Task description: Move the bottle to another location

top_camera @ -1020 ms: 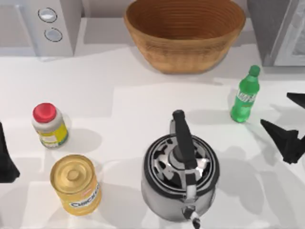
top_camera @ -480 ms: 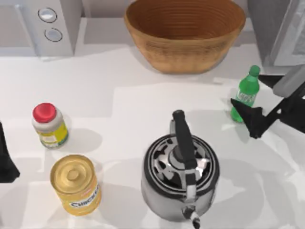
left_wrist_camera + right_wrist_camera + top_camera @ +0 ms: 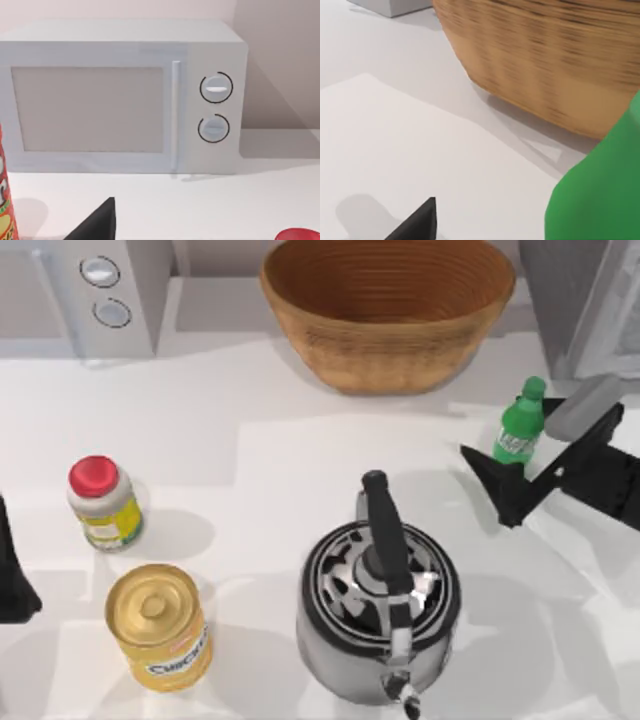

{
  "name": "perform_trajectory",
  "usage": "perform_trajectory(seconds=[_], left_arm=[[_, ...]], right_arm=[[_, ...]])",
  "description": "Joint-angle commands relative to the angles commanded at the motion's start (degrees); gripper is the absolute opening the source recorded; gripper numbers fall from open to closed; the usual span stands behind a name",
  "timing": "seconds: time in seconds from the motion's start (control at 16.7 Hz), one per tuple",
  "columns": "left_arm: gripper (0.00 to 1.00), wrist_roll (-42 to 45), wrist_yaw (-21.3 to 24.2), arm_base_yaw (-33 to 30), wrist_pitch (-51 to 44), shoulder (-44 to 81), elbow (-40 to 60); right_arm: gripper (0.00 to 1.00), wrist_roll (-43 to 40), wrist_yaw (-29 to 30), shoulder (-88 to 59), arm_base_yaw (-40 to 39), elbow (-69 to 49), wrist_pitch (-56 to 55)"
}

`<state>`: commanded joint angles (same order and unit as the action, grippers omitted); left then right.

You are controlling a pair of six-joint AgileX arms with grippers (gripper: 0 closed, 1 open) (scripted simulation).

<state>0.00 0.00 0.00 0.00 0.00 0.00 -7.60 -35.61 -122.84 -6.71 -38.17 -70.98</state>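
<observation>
The bottle [image 3: 519,431], slim and green with a green cap, stands upright at the right of the table, in front of the basket. My right gripper [image 3: 505,445] is open and has reached in from the right at the bottle's level, its near finger [image 3: 497,485] passing in front of the bottle's lower part. In the right wrist view the bottle [image 3: 600,200] looms close, with a gap between it and one dark finger [image 3: 417,225]. My left gripper [image 3: 12,570] is parked at the table's left edge, open.
A steel kettle [image 3: 378,610] with a black handle stands front centre. A wicker basket [image 3: 388,310] sits at the back, close behind the bottle. A red-lidded jar [image 3: 104,502] and a gold can [image 3: 160,625] stand at the left. A microwave [image 3: 125,95] is back left.
My right gripper has swung in from the right edge toward the bottle and now has its fingers on either side of it. The bottle stands where it was.
</observation>
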Motion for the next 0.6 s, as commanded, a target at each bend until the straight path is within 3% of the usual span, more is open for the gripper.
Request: perform_trajectory(seconds=[0.6], left_arm=[[1.00, 0.00, 0.00, 0.00, 0.00, 0.00, 0.00]], right_arm=[[0.17, 0.00, 0.00, 0.00, 0.00, 0.00, 0.00]])
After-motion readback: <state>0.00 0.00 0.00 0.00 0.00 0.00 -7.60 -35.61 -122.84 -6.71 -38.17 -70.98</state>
